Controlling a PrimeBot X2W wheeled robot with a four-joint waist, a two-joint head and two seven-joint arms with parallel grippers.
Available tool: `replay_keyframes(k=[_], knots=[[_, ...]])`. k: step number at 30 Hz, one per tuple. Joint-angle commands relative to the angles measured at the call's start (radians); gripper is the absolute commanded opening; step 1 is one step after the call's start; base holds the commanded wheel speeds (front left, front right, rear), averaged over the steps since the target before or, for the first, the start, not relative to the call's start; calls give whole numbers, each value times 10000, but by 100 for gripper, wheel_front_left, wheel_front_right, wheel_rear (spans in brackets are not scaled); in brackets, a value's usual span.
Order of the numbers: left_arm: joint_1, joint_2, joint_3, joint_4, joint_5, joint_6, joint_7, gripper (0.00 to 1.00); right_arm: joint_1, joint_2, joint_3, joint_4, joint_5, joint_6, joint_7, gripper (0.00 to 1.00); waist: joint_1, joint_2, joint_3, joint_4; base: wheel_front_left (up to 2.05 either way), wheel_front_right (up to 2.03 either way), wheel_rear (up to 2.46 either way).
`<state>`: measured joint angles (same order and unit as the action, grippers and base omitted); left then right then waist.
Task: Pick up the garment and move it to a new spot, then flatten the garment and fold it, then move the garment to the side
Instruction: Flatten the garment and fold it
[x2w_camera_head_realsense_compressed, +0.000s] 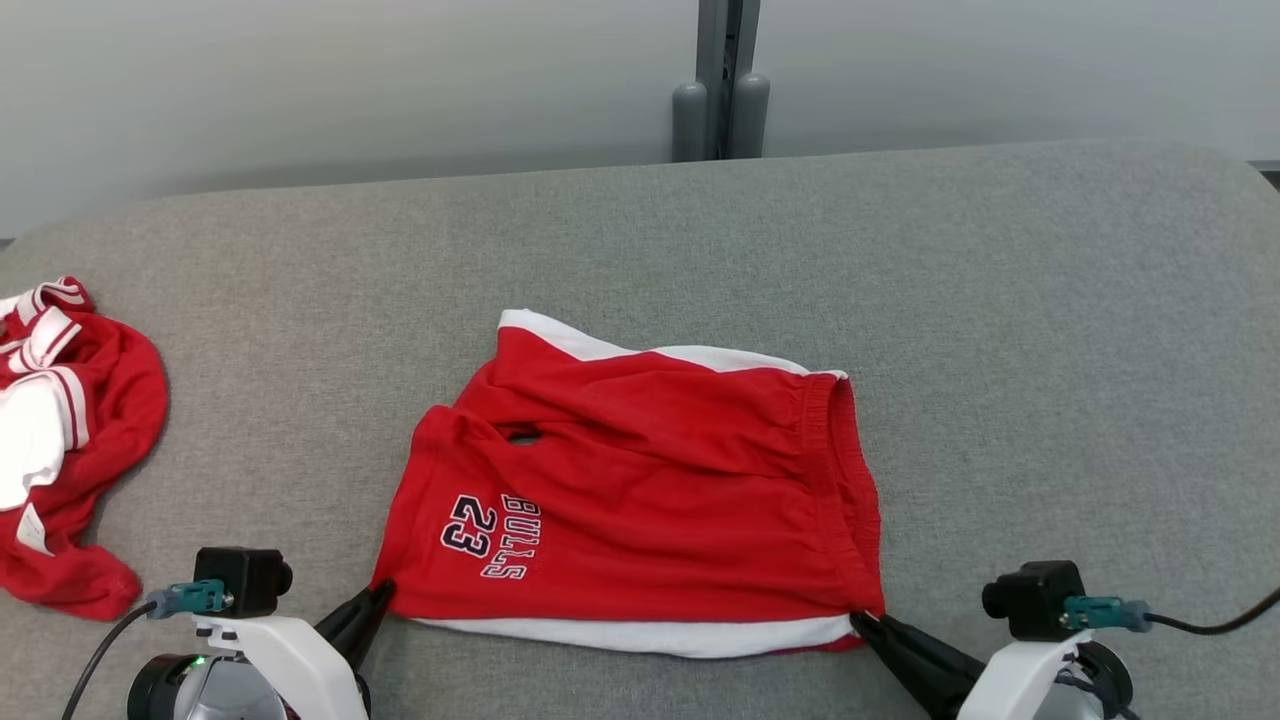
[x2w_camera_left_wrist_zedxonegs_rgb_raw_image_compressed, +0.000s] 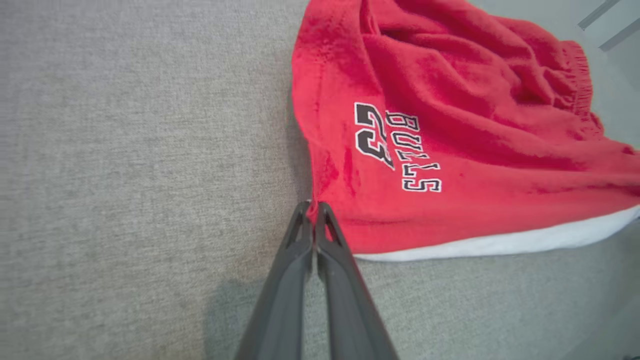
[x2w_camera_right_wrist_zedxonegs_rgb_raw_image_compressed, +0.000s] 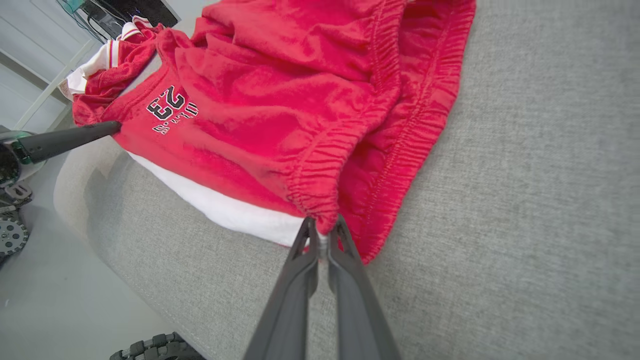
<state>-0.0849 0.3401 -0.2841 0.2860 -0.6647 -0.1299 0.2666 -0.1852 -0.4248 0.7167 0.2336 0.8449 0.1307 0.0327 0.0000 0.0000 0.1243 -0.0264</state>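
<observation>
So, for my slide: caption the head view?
Left gripper and right gripper pinch the near corners of the red shorts.

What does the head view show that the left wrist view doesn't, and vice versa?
Head view adds: the right hand pinching the waistband corner of the shorts, a second red-and-white garment at far left, a grey post behind. Left wrist view adds: a close look at the left hand shut on the hem corner. Shared: the shorts, BULLS 23 print, white trim, grey surface.

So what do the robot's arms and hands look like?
The left hand and right hand each have two long dark pointed fingers. The arms are white, each carrying a black camera box, a teal plug and a black cable.
</observation>
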Motion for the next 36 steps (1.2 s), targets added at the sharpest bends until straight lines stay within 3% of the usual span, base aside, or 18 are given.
replay_keyframes(k=[1,10,17,26,36], knots=[[124,119,0,-220,-33,-8,-46,0,78,-130,-84,-152,197,1,-202,0,0,0,-98,77,0,0,0],[347,78,10,-1720,-570,-7,-185,0,271,-674,-317,-1141,436,1,-771,0,0,0,-232,177,0,0,0],[-840,453,-88,-2295,-1221,-7,113,0,-634,-912,-472,-1862,784,3,-1052,0,0,0,239,102,0,0,0],[-4849,1173,-392,-1260,-1400,-8,796,0,-4101,-1360,-30,-2117,1665,1,-892,0,0,0,2176,-94,0,0,0],[-10216,1229,-1104,1263,-1049,-6,897,0,-9279,-1588,1049,-906,1928,1,-1133,0,0,0,4361,-211,0,0,0]])
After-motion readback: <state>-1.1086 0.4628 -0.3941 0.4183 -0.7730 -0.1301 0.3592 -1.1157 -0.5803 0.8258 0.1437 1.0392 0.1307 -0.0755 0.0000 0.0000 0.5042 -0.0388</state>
